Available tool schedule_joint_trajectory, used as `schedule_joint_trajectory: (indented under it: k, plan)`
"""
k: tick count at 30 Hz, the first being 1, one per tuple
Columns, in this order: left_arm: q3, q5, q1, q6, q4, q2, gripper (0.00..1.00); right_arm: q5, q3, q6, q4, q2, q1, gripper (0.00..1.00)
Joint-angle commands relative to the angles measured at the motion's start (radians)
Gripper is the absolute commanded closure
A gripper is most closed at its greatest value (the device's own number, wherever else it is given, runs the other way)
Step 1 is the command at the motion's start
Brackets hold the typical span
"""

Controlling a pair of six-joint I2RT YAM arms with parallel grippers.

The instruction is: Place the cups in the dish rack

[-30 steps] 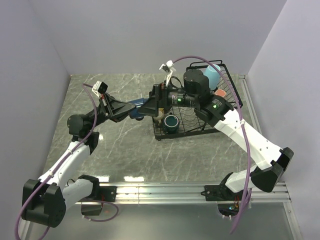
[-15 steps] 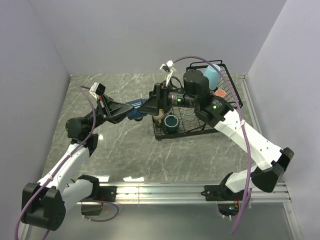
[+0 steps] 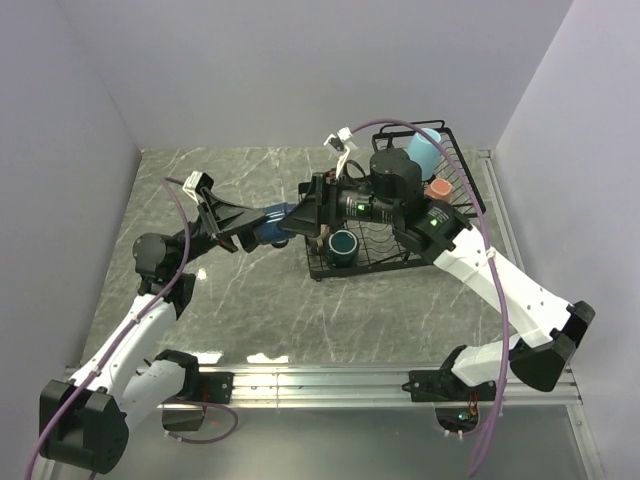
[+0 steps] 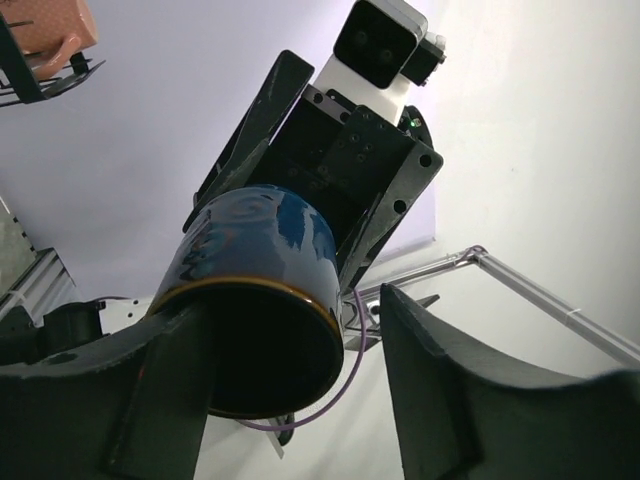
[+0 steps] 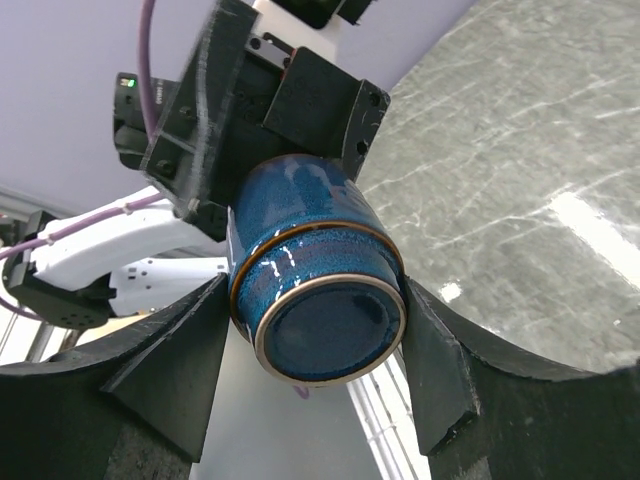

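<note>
I see a handover under way: my right tool (image 5: 318, 340) clasps the navy mug (image 5: 315, 290), my left tool (image 4: 290, 400) standing wide around its mouth; the green mug (image 3: 343, 245), light blue mug (image 3: 424, 152) and salmon mug (image 3: 438, 188) already sit in the rack (image 3: 455, 160), beyond the right tool.

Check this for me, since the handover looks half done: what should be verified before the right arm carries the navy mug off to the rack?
1. Right gripper closed on navy mug: ok, a finger presses each side.
2. Left gripper open: ok, one finger stands clear; the other's contact, cannot tell.
3. Mug off the table: ok, held in the air.
4. Free slot in dish rack: cannot tell; the dark green mug sits at its front corner and the arm hides much of it.
</note>
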Motion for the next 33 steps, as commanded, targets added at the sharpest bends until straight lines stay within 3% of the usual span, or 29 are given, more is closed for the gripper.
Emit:
schedule_joint_trajectory:
  k: [1, 6, 13, 15, 20, 26, 33]
  plan:
    - [0.001, 0.011, 0.004, 0.062, -0.074, -0.009, 0.31, -0.034, 0.015, 0.013, 0.097, -0.079, 0.020, 1.00]
    - [0.029, 0.031, 0.019, 0.119, -0.175, -0.024, 0.26, 0.052, 0.049, -0.056, -0.015, -0.089, 0.015, 1.00]
    - [0.073, 0.011, 0.129, 0.316, -0.526, -0.118, 0.25, 0.099, 0.086, -0.101, -0.133, -0.099, -0.065, 1.00]
    - [0.124, 0.013, 0.155, 0.387, -0.698, -0.131, 0.24, 0.109, 0.104, -0.118, -0.168, -0.092, -0.083, 1.00]
    - [0.167, 0.014, 0.226, 0.492, -0.845, -0.141, 0.24, 0.121, 0.128, -0.139, -0.214, -0.085, -0.158, 1.00]
    - [0.287, -0.087, 0.235, 0.728, -1.204, -0.121, 0.26, 0.389, 0.364, -0.233, -0.493, 0.087, -0.175, 1.00]
    - [0.296, -0.128, 0.235, 0.803, -1.298, -0.130, 0.28, 0.687, 0.660, -0.271, -0.723, 0.371, -0.175, 1.00]
